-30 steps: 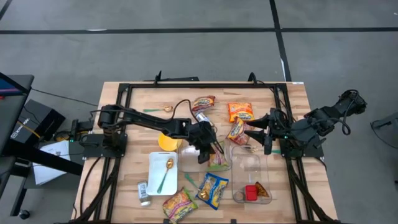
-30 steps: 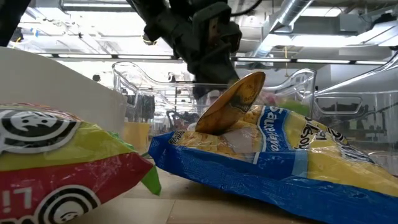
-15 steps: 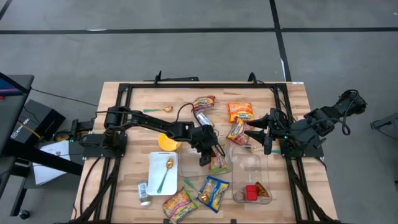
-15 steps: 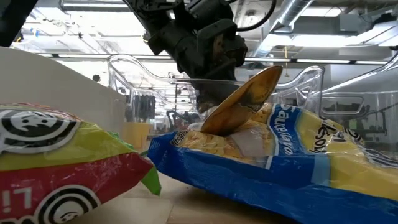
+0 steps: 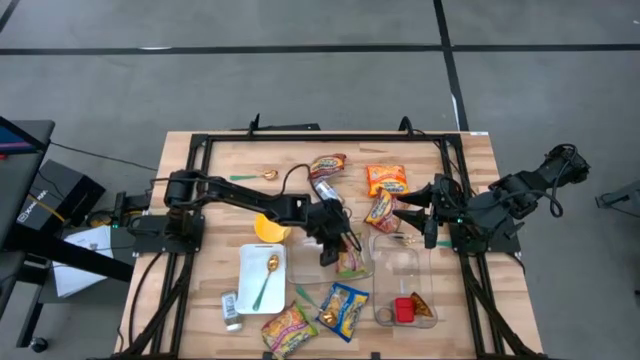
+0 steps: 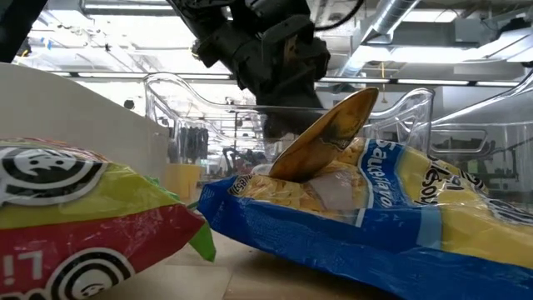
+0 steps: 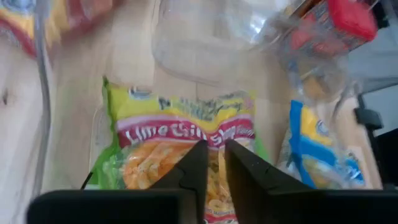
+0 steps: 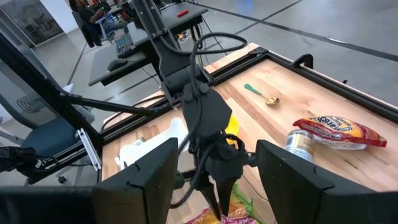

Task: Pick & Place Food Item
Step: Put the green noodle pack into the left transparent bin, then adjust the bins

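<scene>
A green and yellow lime chili snack bag (image 7: 180, 140) lies flat inside a clear plastic container (image 5: 340, 262) near the table's middle. My left gripper (image 7: 212, 167) slants down over the bag (image 5: 352, 264), its fingertips a narrow gap apart at the bag's near part. In the low view this gripper (image 6: 279, 75) shows behind the container's clear wall. My right gripper (image 8: 214, 186) hangs raised at the table's right side (image 5: 405, 215), half open with nothing between its fingers. My left gripper comes slanting down from the table's left, with its fingertips (image 7: 196, 163) over the printed face of the bag (image 7: 186, 168), which rests flat on the container's floor. I cannot tell whether the fingertips touch the bag.
A second clear container (image 5: 405, 285) on the right holds a red item (image 5: 403, 308). A blue and yellow bag (image 5: 343, 305) and a red and yellow bag (image 5: 288, 328) lie near the front edge. A white tray (image 5: 262, 278) holds a spoon. More snack bags (image 5: 386, 180) lie farther back.
My left gripper has gone a little down and toward the table's right and near edge, over the clear container. In the low view the container wall, the blue bag and the gold spoon in front of it have shifted slightly.
</scene>
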Robot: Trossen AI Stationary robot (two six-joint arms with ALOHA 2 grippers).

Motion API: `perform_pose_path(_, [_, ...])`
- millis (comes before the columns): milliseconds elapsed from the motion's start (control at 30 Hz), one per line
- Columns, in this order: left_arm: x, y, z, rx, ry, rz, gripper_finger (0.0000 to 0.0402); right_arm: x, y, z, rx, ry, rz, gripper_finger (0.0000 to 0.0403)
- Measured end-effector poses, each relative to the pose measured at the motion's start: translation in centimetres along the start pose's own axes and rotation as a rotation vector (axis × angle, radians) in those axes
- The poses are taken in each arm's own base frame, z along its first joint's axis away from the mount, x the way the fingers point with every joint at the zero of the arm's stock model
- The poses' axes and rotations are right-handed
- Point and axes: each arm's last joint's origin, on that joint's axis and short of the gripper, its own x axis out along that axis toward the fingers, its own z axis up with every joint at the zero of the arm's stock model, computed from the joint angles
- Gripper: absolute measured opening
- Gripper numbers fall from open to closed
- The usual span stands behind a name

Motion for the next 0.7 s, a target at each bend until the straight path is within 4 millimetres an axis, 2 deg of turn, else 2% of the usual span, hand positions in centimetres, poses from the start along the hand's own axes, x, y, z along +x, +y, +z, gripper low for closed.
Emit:
perform_pose_path(200, [-1.7,-0.6,0.6,0.000,0.001,0.001,0.0111,0.0,0.0,-0.1,-0.005,0.005,-0.004,0.0210])
perform_pose_path(367, [-4.7,-1.4,0.5,-0.023,0.083,0.022,0.0127,0.0,-0.1,-0.1,-0.010,0.009,-0.006,0.0210])
perform_pose_path(533, [-7.2,-1.7,-1.0,-0.051,0.266,0.094,0.0092,0.0,-0.1,-0.1,-0.013,0.011,-0.009,0.0210])
perform_pose_path(700, [-7.9,-1.3,-2.2,-0.041,0.393,0.172,0.0014,0.0,-0.2,-0.2,-0.019,0.016,-0.013,0.0210])
